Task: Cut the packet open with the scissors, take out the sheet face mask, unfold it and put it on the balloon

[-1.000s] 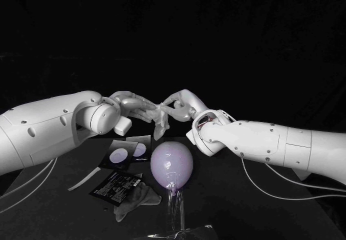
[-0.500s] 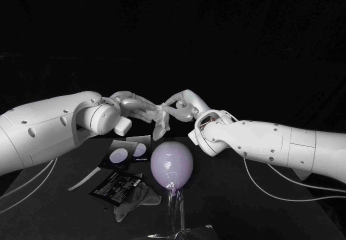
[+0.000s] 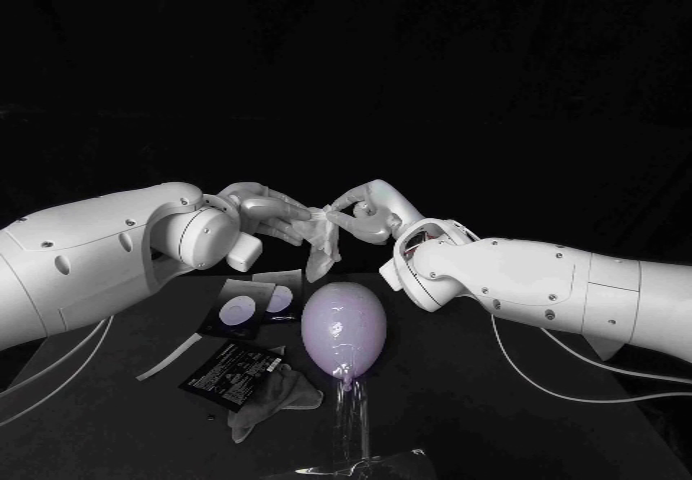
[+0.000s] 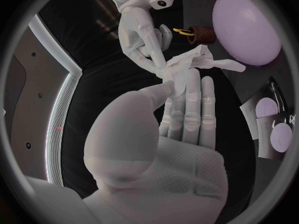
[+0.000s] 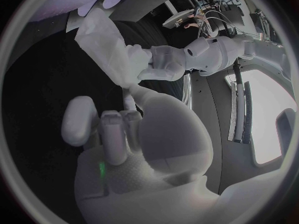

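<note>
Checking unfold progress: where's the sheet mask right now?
Head view, centre: the sheet mask hangs in the air between the left hand and the right hand, both holding it, just above the balloon.

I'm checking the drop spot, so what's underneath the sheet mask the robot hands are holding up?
The balloon stands just below the sheet mask's hanging end; whether they touch is unclear. The table behind the balloon is hidden by it.
</note>
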Robot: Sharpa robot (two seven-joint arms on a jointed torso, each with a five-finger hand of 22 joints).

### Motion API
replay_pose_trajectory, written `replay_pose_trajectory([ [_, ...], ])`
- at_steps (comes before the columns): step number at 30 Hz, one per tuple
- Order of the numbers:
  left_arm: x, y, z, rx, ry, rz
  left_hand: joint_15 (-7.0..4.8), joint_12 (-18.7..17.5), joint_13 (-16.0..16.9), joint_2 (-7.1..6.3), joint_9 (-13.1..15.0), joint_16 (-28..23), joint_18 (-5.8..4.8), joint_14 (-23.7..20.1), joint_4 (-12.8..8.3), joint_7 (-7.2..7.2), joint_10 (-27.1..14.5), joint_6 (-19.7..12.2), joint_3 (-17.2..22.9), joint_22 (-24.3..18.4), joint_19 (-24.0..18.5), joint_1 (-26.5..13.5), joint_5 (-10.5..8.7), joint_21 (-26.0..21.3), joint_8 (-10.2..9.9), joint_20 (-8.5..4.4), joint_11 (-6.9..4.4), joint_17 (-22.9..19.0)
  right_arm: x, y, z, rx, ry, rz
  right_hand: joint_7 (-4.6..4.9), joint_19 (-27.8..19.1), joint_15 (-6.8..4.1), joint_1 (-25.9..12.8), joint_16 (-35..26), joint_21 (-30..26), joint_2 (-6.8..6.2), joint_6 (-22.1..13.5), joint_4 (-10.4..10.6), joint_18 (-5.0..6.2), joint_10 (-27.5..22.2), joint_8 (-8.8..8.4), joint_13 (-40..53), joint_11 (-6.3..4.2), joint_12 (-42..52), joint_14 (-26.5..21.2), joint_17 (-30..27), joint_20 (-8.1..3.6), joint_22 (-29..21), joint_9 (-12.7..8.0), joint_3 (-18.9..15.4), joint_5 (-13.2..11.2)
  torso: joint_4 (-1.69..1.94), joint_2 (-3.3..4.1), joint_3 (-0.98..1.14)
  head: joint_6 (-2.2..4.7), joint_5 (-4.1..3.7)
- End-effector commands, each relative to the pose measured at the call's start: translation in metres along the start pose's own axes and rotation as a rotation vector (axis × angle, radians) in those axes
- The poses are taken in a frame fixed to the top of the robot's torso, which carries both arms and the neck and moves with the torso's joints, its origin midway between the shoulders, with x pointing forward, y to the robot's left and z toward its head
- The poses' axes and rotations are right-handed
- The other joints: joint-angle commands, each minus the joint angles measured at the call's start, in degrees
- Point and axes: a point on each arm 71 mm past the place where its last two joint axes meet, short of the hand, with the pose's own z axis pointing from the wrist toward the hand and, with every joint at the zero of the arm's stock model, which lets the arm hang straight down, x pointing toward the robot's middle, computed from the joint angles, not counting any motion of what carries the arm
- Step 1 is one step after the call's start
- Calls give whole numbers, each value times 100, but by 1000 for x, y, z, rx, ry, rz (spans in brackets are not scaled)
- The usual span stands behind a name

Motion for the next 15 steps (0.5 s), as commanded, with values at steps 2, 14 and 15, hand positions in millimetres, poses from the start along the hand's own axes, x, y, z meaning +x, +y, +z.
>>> replay_pose_trajectory([
  [2, -4, 0, -1, 5, -11, -1, -48, 19, 5, -5, 6, -18, 114, 10, -14, -15, 100, 41, -33, 8, -1, 67, 34, 21, 18, -24, -82, 7, -2, -3, 1, 7, 20, 26, 27, -67, 27, -89, 35, -68, 80, -74, 31, 122, 324, -51, 1065, 67, -200, 620, 1505, 9, -49, -22, 86, 36, 0, 3, -1, -3, -3],
  [14, -2, 0, -1, 10, 11, 4, -58, -5, 4, -1, -5, -44, 108, 20, -13, -55, 113, 130, -35, 20, -12, 86, 35, 39, -11, -26, -102, 35, -1, -3, 1, 12, 42, 29, 85, -114, 74, -158, 35, -137, 155, -181, 48, 137, 266, -142, 983, 118, -312, 620, 1505, 51, -105, -56, 263, 37, 0, 0, -2, -5, 0],
  [15, -2, 0, -1, 10, 11, 4, -58, -7, 4, 1, -8, -46, 108, 21, -11, -58, 114, 136, -34, 21, -13, 85, 35, 40, -15, -26, -104, 37, -1, -4, 2, 12, 44, 29, 85, -115, 75, -159, 35, -138, 157, -182, 47, 137, 256, -143, 969, 119, -330, 620, 1505, 52, -106, -57, 270, 37, 0, 0, -2, -5, 0],
])
